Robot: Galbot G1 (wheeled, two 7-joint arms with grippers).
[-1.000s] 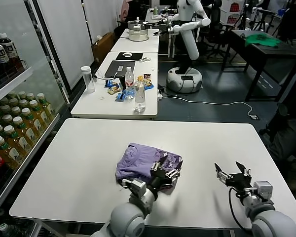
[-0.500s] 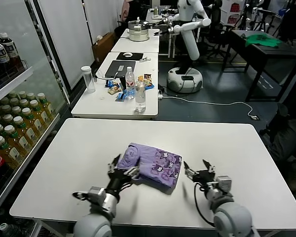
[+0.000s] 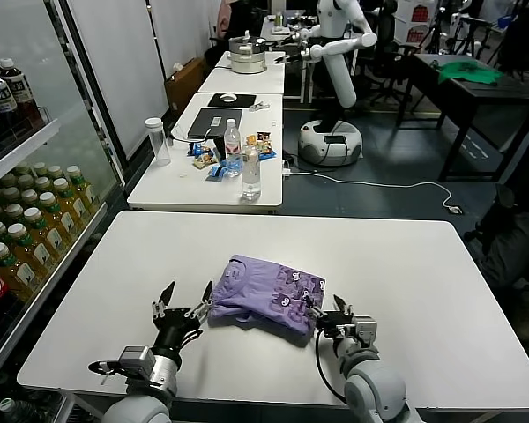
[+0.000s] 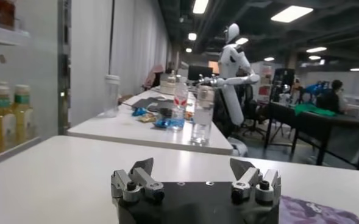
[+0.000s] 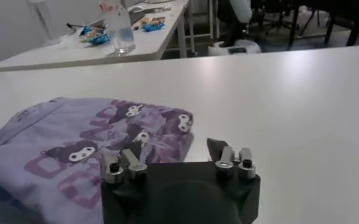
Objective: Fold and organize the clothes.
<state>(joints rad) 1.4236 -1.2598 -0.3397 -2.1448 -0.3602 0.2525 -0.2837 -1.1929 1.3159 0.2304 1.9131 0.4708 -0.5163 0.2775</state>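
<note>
**Folded shirt lies between two open tools**

The lavender-purple folded T-shirt of thin fabric [image 3: 266, 296] lies on the white table [image 3: 406, 264], nearer its front edge, cartoon prints facing up; no writing is readable. The left tool [image 3: 182, 306] and right tool [image 3: 328, 310] flank it, fingers spread, holding nothing.

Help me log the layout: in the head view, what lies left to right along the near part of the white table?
Left gripper → folded lavender T-shirt → right gripper, only the shirt on the white table.
</note>
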